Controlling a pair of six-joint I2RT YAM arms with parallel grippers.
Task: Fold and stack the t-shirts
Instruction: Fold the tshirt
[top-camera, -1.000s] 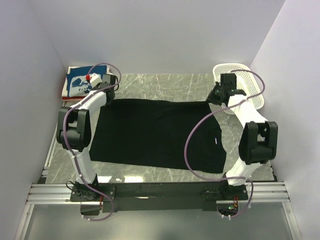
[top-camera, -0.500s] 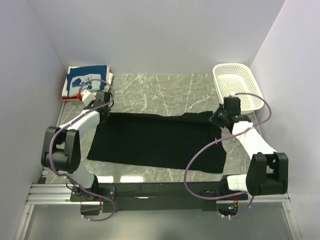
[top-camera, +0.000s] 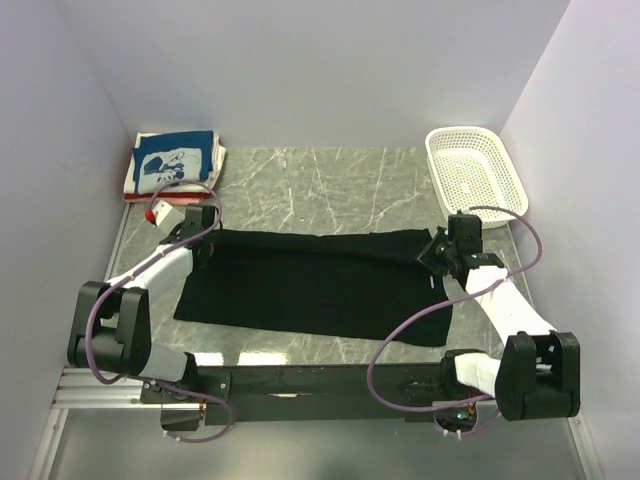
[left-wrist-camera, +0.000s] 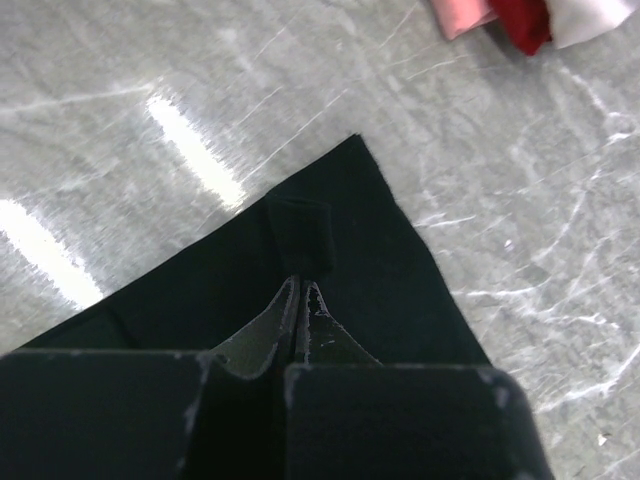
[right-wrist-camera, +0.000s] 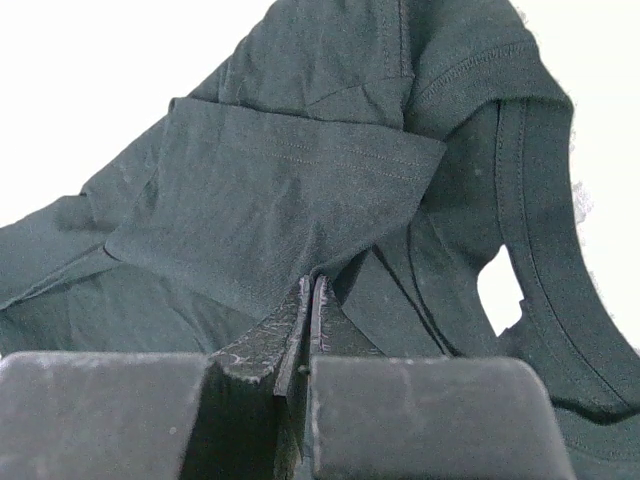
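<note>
The left claw (left-wrist-camera: 300, 288) and right claw (right-wrist-camera: 312, 288) clamp the shirt (top-camera: 310, 285) edge — thin bites; cloth bunched ahead of the right claw may slip, skewing the fold.

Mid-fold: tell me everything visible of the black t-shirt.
The black t-shirt is plain, soft knit with stitched hems and a collar at its right end. It is being folded into a wide band, its upper layer held up off the marble table, rumpled near the collar. The left arm has its jaws shut on its far-left corner, the right arm on a fold by the collar.
</note>
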